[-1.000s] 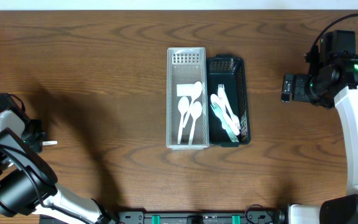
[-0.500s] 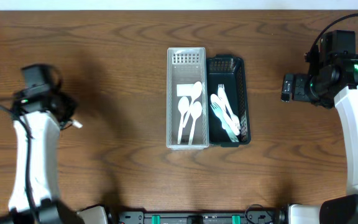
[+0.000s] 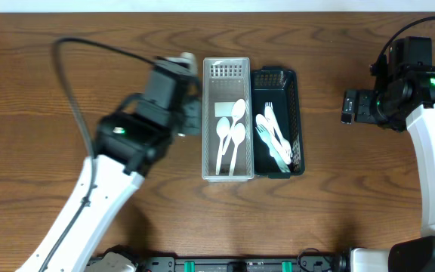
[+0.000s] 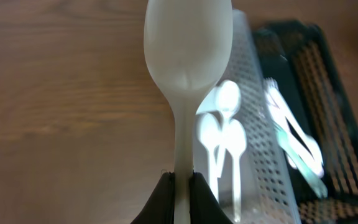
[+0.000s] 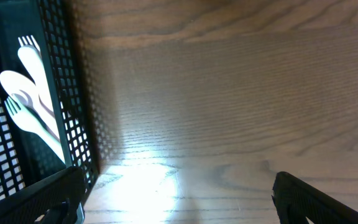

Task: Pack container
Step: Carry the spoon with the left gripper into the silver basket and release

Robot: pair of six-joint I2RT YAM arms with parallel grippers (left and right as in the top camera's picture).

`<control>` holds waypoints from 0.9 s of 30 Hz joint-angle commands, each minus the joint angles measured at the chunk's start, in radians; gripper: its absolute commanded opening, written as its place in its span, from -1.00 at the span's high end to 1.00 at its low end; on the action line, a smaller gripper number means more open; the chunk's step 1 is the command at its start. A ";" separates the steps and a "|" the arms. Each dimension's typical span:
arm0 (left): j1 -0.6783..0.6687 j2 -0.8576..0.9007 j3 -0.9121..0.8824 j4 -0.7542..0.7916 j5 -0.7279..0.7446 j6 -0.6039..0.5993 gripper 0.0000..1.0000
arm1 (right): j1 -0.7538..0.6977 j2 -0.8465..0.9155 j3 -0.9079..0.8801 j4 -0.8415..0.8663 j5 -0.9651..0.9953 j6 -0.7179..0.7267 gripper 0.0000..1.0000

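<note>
My left gripper (image 4: 181, 179) is shut on the handle of a white plastic spoon (image 4: 187, 56), bowl pointing away. In the overhead view the left gripper (image 3: 181, 66) is blurred, just left of the clear perforated bin (image 3: 209, 121), which holds three white spoons (image 3: 231, 132). The same bin (image 4: 260, 149) and spoons show in the left wrist view. The black mesh bin (image 3: 297, 113) beside it holds white and pale green forks (image 3: 273, 136). My right gripper (image 5: 176, 193) is open and empty over bare table, right of the black bin (image 5: 73, 106).
The two bins stand side by side at the table's centre. The right arm (image 3: 399, 91) hovers at the right edge. Wood table (image 3: 89, 60) surrounds the bins.
My left arm has swung from the far left edge up and right across the table, carrying the spoon to the clear bin's left side. The right arm has not moved.
</note>
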 commanded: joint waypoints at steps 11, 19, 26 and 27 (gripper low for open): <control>-0.118 0.407 0.011 0.126 0.066 0.079 0.88 | -0.010 0.002 -0.005 -0.005 -0.006 -0.013 -0.98; -0.117 0.558 0.011 0.167 0.066 0.076 0.87 | -0.010 0.002 -0.005 -0.006 -0.006 -0.013 -0.98; -0.101 0.571 0.012 0.178 0.054 -0.036 0.88 | -0.010 0.002 -0.005 -0.009 -0.006 -0.013 -0.98; -0.092 0.571 0.012 0.179 0.054 -0.065 0.88 | -0.010 0.002 -0.005 -0.010 -0.006 -0.013 -0.98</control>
